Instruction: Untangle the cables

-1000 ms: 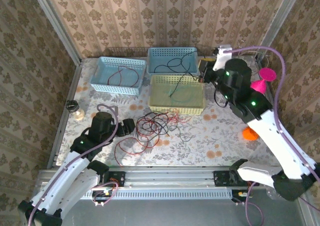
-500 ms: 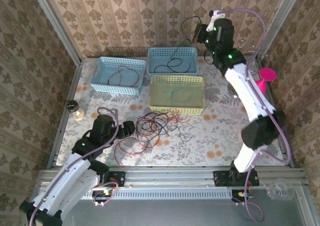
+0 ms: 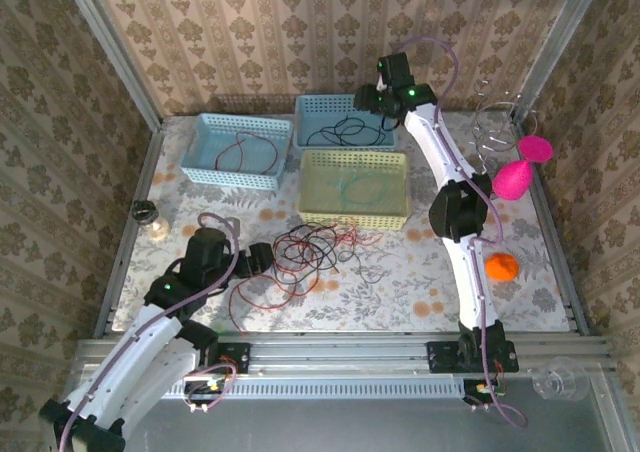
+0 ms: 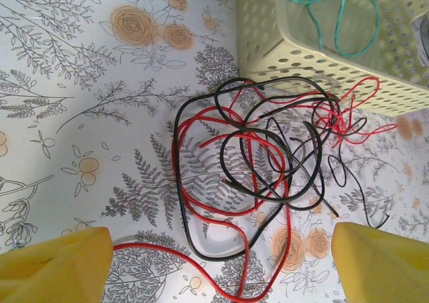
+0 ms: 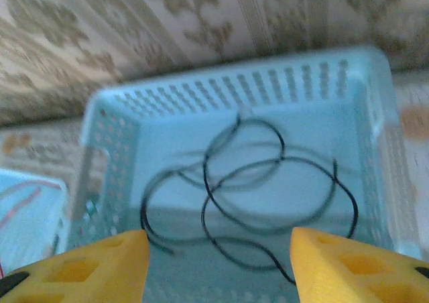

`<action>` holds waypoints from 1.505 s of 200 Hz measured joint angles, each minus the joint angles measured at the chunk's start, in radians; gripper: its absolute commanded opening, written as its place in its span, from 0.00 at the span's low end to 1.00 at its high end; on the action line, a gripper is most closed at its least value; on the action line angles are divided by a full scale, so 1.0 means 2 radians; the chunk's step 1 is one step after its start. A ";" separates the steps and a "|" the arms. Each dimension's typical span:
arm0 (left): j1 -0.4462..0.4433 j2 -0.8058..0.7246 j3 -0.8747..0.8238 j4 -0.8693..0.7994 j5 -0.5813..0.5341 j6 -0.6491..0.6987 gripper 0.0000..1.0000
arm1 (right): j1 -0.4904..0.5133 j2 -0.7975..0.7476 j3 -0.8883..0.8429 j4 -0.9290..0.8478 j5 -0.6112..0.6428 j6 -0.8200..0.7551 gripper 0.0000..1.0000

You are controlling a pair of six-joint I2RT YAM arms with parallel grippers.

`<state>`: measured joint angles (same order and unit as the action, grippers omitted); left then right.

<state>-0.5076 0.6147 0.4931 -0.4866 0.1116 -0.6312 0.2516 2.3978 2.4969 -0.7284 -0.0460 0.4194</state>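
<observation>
A tangle of red and black cables lies on the floral table in front of the yellow basket. My left gripper stands open at the tangle's near-left edge, with a red loop and a black loop lying on the table below its yellow fingers. My right gripper hangs open over the rear blue basket. One black cable lies coiled in that basket, free of the fingers.
A green cable lies in the yellow basket. A red cable lies in the left blue basket. A glass jar stands at the left; a pink object and an orange ball sit at the right.
The right arm swung from the right side to above the rear blue basket and its jaws opened; the black cable now lies loose in the basket. The left arm barely moved.
</observation>
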 measured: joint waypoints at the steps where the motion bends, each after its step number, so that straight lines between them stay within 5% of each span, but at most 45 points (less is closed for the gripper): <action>1: 0.000 0.000 0.000 0.000 0.000 0.000 0.85 | 0.000 -0.006 -0.011 0.002 -0.001 0.000 0.59; 48: 0.002 0.023 0.000 0.019 0.018 -0.001 0.82 | 0.013 -0.251 -0.325 0.110 -0.026 -0.004 0.56; 85: 0.002 0.097 -0.013 0.063 0.044 -0.010 0.79 | 0.086 -0.458 -0.594 0.242 -0.039 0.001 0.56; 133: -0.002 0.211 -0.018 0.113 0.063 -0.009 0.67 | 0.230 -0.512 -0.830 0.316 -0.024 0.035 0.59; 164: -0.010 0.269 -0.017 0.150 0.080 -0.011 0.53 | 0.269 -0.524 -0.890 0.330 -0.004 0.059 0.60; 211: -0.022 0.345 0.006 0.172 0.102 -0.007 0.00 | 0.269 -0.519 -0.917 0.369 0.026 0.082 0.58; 301: -0.073 0.216 0.111 0.093 0.080 0.004 0.00 | 0.269 -0.577 -0.938 0.385 0.063 0.088 0.56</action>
<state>-0.6540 1.0470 0.7143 -0.3016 0.2710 -0.6239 0.7898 1.2442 0.6205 0.0406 0.0795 0.5949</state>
